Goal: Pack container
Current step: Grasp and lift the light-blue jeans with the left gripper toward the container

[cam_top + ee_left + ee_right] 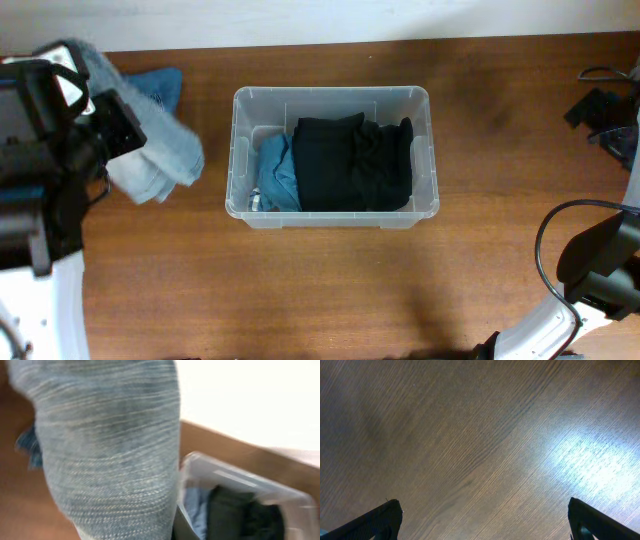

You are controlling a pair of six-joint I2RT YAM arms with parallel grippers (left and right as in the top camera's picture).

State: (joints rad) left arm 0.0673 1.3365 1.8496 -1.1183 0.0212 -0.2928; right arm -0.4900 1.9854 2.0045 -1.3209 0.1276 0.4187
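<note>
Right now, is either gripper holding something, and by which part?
The left gripper holds a grey knitted garment; its fabric hides the exact grip place. The right gripper is open, holding nothing.

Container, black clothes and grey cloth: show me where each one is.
container (330,92): overhead view, far rim.
black clothes (352,165): overhead view, middle of the pile.
grey cloth (110,450): left wrist view, centre of the fabric.

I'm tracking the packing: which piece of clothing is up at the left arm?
The grey cloth, hanging outside the bin. The black one and a blue one lie inside it.
</note>
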